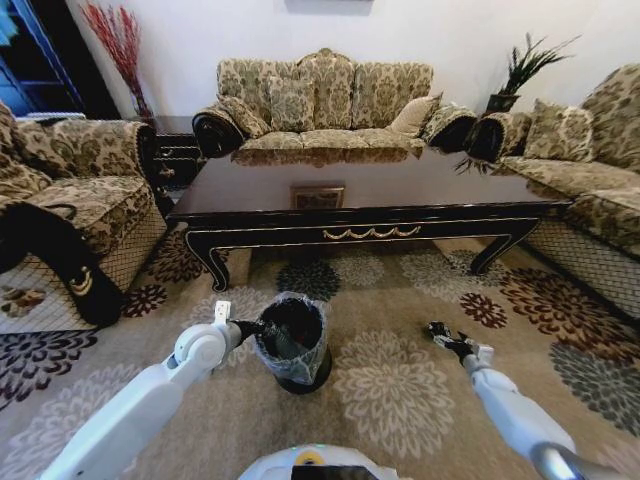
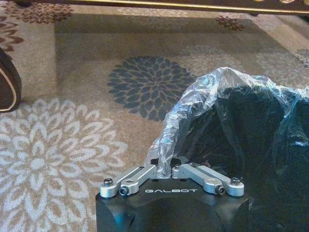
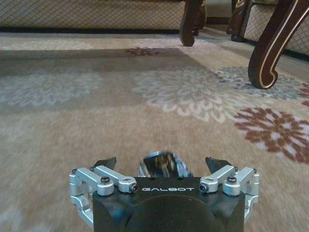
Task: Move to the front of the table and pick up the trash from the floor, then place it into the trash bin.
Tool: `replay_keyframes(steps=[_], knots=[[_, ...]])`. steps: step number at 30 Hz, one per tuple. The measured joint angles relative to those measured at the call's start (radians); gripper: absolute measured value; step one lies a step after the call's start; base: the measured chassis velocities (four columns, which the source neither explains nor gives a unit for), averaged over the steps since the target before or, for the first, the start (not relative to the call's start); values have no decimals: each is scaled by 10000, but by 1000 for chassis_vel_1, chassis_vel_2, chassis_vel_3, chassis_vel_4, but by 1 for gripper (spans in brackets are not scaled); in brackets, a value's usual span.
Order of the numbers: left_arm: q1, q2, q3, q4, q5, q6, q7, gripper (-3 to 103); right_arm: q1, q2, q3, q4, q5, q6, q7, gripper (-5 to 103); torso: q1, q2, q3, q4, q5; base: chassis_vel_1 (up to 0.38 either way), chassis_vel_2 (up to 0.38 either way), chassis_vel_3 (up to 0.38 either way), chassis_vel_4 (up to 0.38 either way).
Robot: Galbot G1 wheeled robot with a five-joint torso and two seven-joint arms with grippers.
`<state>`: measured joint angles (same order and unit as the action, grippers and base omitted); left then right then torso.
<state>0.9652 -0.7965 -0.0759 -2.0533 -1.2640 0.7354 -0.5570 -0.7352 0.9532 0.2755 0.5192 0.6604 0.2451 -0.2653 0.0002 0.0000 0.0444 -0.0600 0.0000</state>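
The trash bin [image 1: 293, 350], black with a clear liner [image 2: 203, 96], stands on the carpet before the dark table [image 1: 370, 190]. My left gripper [image 1: 248, 327] is at the bin's [image 2: 260, 145] left rim, and in the left wrist view the left gripper [image 2: 164, 168] is shut on a fold of the liner. My right gripper [image 1: 438, 333] hangs low over the carpet to the bin's right. In the right wrist view the right gripper [image 3: 159, 159] is open around a small shiny, blurred piece of trash [image 3: 159, 166] near its palm.
Patterned sofas stand at the left [image 1: 70, 200], behind the table [image 1: 320, 110] and at the right [image 1: 590, 170]. A curved table leg [image 3: 270, 53] rises ahead of the right gripper. Open flowered carpet [image 1: 400, 390] lies between the bin and the right arm.
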Motion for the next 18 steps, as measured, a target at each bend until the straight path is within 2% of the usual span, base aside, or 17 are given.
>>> replay_keyframes(steps=[8,18], knots=[[-21,146,-11,-378,-252,0,-183,3,639,245,95,-743,-42,-167,-14,100,0,0,-1,-4,-2,0,0,0,0],[43,244,-25,-591,-297,0,-250,3,364,355,292,-604,29,-178,239,100,0,0,-1,-2,-1,0,0,0,0]])
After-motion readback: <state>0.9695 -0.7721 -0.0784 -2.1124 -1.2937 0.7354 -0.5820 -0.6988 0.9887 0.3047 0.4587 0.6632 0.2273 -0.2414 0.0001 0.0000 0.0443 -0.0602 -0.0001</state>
